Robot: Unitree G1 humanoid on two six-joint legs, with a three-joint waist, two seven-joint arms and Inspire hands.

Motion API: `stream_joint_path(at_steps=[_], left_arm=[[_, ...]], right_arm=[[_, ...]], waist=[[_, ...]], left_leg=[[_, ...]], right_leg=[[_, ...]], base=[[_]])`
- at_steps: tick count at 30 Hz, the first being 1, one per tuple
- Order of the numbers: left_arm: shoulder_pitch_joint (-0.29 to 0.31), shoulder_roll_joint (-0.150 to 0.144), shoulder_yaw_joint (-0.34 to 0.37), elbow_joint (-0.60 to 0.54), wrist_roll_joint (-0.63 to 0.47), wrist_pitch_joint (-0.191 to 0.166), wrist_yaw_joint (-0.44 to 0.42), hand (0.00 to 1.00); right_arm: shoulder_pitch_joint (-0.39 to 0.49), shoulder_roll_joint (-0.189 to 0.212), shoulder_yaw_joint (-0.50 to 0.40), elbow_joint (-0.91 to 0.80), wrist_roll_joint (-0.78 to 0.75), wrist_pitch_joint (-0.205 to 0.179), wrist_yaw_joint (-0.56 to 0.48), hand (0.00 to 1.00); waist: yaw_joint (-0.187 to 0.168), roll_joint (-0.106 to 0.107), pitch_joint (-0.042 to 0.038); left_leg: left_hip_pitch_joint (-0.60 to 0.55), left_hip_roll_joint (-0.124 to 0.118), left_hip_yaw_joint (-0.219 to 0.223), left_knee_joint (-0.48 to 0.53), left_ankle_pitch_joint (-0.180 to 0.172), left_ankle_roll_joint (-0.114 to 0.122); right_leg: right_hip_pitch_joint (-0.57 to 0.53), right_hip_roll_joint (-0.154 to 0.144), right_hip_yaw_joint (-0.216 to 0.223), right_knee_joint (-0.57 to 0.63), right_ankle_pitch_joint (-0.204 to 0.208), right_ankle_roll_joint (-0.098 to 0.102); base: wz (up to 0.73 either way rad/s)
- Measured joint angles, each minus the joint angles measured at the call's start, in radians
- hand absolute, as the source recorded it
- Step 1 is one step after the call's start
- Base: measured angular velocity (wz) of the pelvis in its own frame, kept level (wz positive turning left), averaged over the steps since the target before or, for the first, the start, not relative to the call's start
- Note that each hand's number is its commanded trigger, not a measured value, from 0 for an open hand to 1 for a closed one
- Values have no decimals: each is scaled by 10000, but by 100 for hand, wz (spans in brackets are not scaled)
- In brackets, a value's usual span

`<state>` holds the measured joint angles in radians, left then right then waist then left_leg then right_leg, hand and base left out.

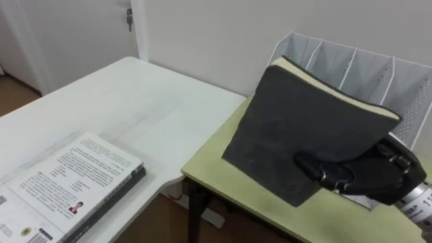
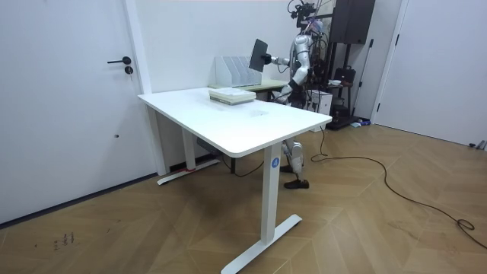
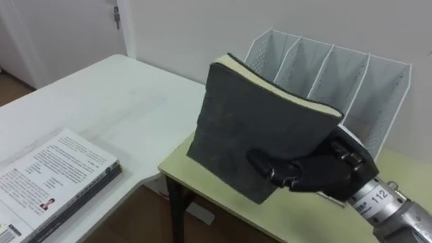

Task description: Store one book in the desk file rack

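My right hand point(image 3: 317, 172) is shut on the lower edge of a dark grey book point(image 3: 263, 135), thumb across its cover. It holds the book tilted, with its cream page edge up, above the yellow-green desk point(image 3: 202, 182). The white mesh file rack point(image 3: 324, 67) stands just behind the book at the wall, its slots open at the top. In the room view I stand at the far end of the white table, holding the book point(image 2: 260, 53) up beside the rack point(image 2: 230, 71). My left arm hangs bent at my side there, with its hand point(image 2: 290, 85) low.
A long white table point(image 1: 135, 108) adjoins the yellow-green desk on my left. A stack of books point(image 1: 74, 182) with a printed white cover on top lies near that table's close edge. A wall runs behind the rack, and a door point(image 2: 68, 99) stands beyond the table.
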<state>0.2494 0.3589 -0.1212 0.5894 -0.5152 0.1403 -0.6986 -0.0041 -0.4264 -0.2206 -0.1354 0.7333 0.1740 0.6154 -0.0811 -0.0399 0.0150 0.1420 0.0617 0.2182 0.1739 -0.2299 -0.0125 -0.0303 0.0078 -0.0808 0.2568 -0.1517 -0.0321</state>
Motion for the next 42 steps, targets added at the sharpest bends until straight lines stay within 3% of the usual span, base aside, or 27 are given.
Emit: stream_joint_path(at_steps=[4, 9, 14, 20, 25, 29, 32, 42], left_arm=[[-69, -347, 46, 1228, 245, -369, 616, 0], [68, -467, 110, 2310, 1135, -536, 1534, 0], [121, -992, 437, 3444, 1349, -1055, 2326, 0], [122, -1511, 983, 4008, 1549, -1272, 2999, 0], [-2, -1684, 1467, 4479, 1533, -1304, 3082, 0], [-44, -1760, 1564, 4535, 1533, -1339, 3372, 0], [-44, -1900, 1826, 4663, 1528, -1446, 3483, 0], [-63, -1946, 2431, 5098, 1551, -1454, 3770, 0]], right_arm=[[-323, -1, -124, -227, -484, -3, -1184, 100], [-357, 55, -134, -816, -1920, -374, -2942, 100], [-387, 436, -91, -885, -3270, -673, -4976, 100], [-1306, 450, 32, -730, -3720, -674, -6937, 100], [-2346, 452, 7, -732, -4331, -694, -8621, 100], [-2529, 463, 14, -725, -4342, -741, -9735, 100], [-2530, 467, 7, -723, -4343, -742, -10252, 100], [-2979, 466, -137, -723, -4363, -754, -11746, 100]], waist=[[70, 17, -24], [107, 52, -54], [440, 150, -98], [666, 207, -97], [816, 164, -121], [1036, 84, -176], [1162, 66, -190], [1174, 60, -196]], left_leg=[[42, -16, 24, -91, 0, -1], [37, 8, 24, -91, 1, -1], [30, -6, 43, -107, 1, -1], [1, 1, -12, -108, 1, 0], [-142, -8, -67, -109, 2, 0], [-95, -1, -103, -111, 2, 0], [-59, -2, -137, -111, 2, 0], [-115, 7, -292, -122, 2, 0]], right_leg=[[-53, 113, 114, 5, 22, 11], [21, 142, 124, -188, 85, 10], [36, 142, 145, -199, 104, 28], [23, 146, 106, -199, 104, 28], [-74, 115, -6, -215, 106, 31], [75, 132, -41, -366, 145, 48], [133, 121, -89, -384, 154, 52], [189, 123, -225, -516, 158, 47]], base=[[-9], [-2], [-2], [2], [6], [6], [1], [3]])
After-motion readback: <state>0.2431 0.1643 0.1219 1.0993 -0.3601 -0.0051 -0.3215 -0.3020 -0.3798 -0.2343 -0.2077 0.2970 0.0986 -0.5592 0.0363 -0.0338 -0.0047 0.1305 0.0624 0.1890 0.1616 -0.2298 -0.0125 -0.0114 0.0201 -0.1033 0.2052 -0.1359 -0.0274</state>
